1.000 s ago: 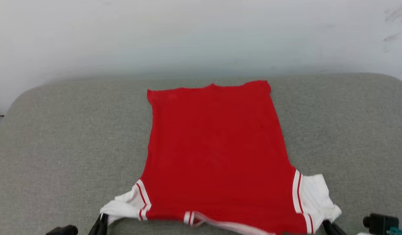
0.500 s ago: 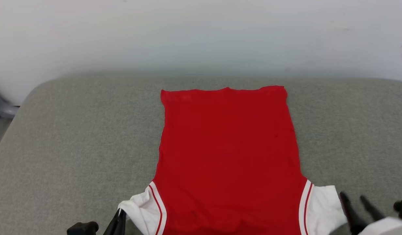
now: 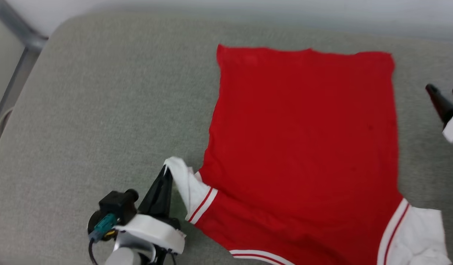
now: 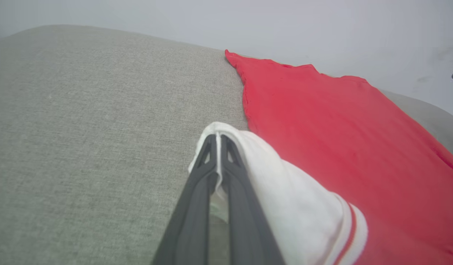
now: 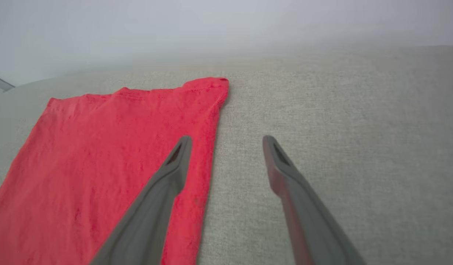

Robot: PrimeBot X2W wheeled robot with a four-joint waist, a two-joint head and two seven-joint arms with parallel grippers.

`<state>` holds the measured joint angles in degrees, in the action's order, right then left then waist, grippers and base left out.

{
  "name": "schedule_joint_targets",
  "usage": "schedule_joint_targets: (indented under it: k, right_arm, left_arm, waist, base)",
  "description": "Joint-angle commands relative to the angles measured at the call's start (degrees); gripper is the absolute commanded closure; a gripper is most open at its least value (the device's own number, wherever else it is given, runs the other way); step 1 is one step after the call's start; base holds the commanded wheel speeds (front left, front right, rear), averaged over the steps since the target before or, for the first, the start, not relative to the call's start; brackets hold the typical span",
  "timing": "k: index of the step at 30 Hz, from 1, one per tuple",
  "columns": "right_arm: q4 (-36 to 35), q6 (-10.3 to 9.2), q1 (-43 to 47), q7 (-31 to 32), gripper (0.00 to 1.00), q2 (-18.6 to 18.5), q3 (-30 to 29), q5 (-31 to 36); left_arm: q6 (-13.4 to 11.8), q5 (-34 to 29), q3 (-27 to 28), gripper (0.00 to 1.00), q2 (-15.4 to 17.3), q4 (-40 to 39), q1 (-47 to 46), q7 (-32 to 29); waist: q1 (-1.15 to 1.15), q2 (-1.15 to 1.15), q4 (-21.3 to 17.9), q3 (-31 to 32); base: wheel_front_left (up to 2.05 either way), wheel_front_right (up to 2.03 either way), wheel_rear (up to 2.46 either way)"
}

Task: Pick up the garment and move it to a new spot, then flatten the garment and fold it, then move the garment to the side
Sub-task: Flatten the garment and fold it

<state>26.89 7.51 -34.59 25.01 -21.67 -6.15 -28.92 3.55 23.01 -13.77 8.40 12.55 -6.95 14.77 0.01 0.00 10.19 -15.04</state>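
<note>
Red T-shirt (image 3: 303, 147) with white sleeves lies spread flat on a grey fabric-covered cushion (image 3: 101, 110), its hem at the far side. At the near left corner the left gripper (image 3: 165, 172) is clenched on the tip of the white sleeve (image 3: 188, 186), drawing it up into a small peak. The other sleeve (image 3: 417, 235) rests on the cushion. By the shirt's right edge the right gripper (image 3: 444, 90) hangs with fingers spread wide, holding nothing.
</note>
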Motion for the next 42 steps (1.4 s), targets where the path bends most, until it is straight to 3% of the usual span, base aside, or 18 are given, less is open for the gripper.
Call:
schedule_joint_targets:
  k: [1,8,14,22,23,24,25,35,42]
  right_arm:
    - [1.9,-0.04,-4.1,2.7,0.0,-1.1,0.3,1.2]
    - [7.6,-0.04,-15.8,11.6,0.0,-3.5,1.1,5.9]
    - [11.0,-0.04,-23.4,15.1,0.0,-4.1,0.7,10.4]
    - [18.1,-0.04,-23.7,22.2,0.0,-2.7,2.1,12.5]
    - [18.9,-0.04,-23.1,23.4,0.58,-2.4,2.3,12.4]
    - [19.7,-0.04,-22.6,24.8,0.88,-2.0,2.3,12.1]
    - [20.5,-0.04,-22.3,26.0,1.0,-1.7,1.9,11.7]
    - [17.1,-0.06,-22.7,22.4,1.0,-4.1,2.5,12.2]
    - [11.4,-0.06,-14.8,19.0,1.0,-5.9,3.1,8.1]
  left_arm:
    - [0.4,-0.9,-0.4,1.0,-0.7,-0.6,-1.8,0.3]
    - [1.2,-2.7,-1.6,1.0,-2.5,-3.8,-5.5,0.5]
    - [1.8,-4.1,-1.7,1.0,-3.7,-8.1,-7.3,0.5]
    - [2.4,-5.2,-1.5,1.0,-4.5,-10.2,-7.4,0.5]
    - [2.4,-5.3,-1.4,1.0,-4.6,-10.3,-7.3,0.5]
    - [2.4,-5.5,-1.3,1.0,-4.6,-10.3,-7.3,0.5]
    - [2.5,-5.6,-1.2,1.0,-4.6,-10.2,-7.2,0.5]
    - [2.7,-7.0,0.8,1.0,-4.1,-6.5,-4.6,0.5]
    - [2.4,-6.6,2.7,1.0,-3.1,-1.6,-1.3,0.5]
  waist:
    - [-0.01,0.0,4.6,-5.8]
    - [-0.01,0.0,8.1,-11.5]
    - [-0.01,0.0,10.3,-16.3]
    - [-0.01,0.0,10.7,-19.1]
    - [-0.01,0.0,10.6,-19.1]
    - [-0.01,0.0,10.5,-19.1]
    - [-0.01,0.0,10.4,-19.0]
    - [-0.01,0.0,7.7,-12.5]
    - [-0.01,0.0,2.9,-4.1]
  base:
    - [0.0,0.0,0.0]
    - [0.0,0.0,0.0]
    - [0.0,0.0,0.0]
    - [0.0,0.0,0.0]
    - [0.0,0.0,0.0]
    - [0.0,0.0,0.0]
    - [0.0,0.0,0.0]
    - [0.0,0.0,0.0]
    - [0.0,0.0,0.0]
